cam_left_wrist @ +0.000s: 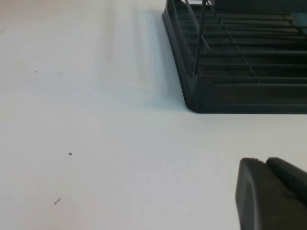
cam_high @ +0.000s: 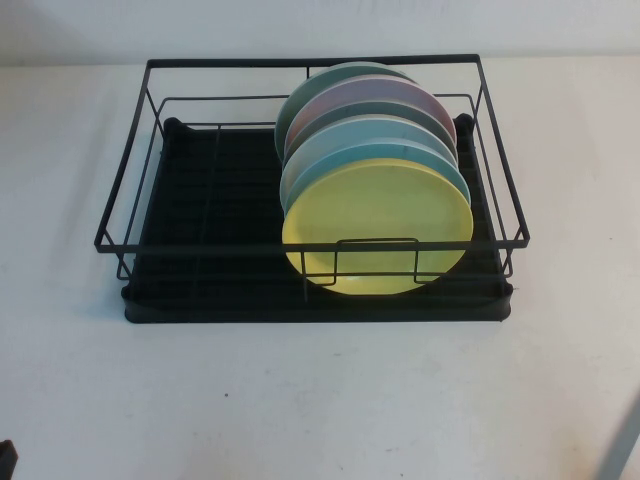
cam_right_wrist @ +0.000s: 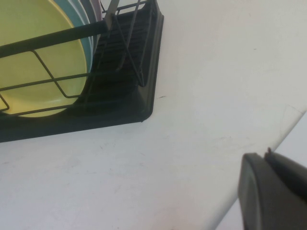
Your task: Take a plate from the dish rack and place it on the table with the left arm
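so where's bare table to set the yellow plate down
Bare table runs wide in front of the dish rack, and left of it. The rack's right half is crowded: the yellow plate fronts five more. Left gripper and right gripper hang low over the near corners.

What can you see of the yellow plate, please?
The plate is round, plain pale yellow, with a shallow raised rim. It stands on edge, leaning back, at the front of a row of plates in the rack, right half. Rack wires cross its lower part. The left gripper and right gripper are both away from it, over the table.
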Available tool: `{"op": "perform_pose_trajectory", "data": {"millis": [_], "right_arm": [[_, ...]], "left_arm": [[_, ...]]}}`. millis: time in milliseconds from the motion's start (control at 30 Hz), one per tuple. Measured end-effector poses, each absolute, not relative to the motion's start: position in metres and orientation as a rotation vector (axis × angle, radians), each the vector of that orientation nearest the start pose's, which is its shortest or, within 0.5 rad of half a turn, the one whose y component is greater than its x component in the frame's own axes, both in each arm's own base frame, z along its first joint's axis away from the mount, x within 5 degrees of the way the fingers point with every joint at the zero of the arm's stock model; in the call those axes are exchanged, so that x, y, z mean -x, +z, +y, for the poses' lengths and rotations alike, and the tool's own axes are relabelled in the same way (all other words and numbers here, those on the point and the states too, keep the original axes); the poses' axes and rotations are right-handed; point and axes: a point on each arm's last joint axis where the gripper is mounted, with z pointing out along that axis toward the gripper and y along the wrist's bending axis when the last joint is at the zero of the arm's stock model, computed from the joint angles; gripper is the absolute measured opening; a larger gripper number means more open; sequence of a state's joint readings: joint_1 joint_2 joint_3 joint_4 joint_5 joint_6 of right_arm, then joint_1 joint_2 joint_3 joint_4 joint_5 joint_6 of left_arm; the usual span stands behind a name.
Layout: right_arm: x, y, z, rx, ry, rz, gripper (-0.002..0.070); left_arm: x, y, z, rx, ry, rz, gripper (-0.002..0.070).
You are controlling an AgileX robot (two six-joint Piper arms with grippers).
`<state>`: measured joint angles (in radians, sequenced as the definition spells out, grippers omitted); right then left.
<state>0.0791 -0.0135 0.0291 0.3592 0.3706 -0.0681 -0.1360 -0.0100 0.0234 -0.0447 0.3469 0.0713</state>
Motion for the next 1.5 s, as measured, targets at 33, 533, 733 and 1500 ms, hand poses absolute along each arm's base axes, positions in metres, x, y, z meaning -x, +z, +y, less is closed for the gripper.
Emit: {"op": "perform_pose_trajectory", "data": {"millis": [33, 533, 733, 1500], "right_arm": [[-0.051, 0.173, 0.016, -0.087, 0.36, 1.859, -0.0018], [-0.051, 0.173, 0.016, -0.087, 0.36, 1.859, -0.0018], [-0.051, 0.173, 0.016, -0.087, 0.36, 1.859, -0.0018], [-0.051, 0.173, 0.016, -0.087, 0.36, 1.859, -0.0018]], "left_arm": [[-0.053, 0.175, -0.009, -0.163, -0.089, 1.837, -0.0004], [-0.053, 0.175, -0.009, -0.163, -0.089, 1.837, -0.0004], [-0.053, 0.175, -0.009, -0.152, -0.105, 1.838, -0.0004], [-0.056, 0.208, -0.005, 0.636, -0.865, 1.391, -0.0004]]}}
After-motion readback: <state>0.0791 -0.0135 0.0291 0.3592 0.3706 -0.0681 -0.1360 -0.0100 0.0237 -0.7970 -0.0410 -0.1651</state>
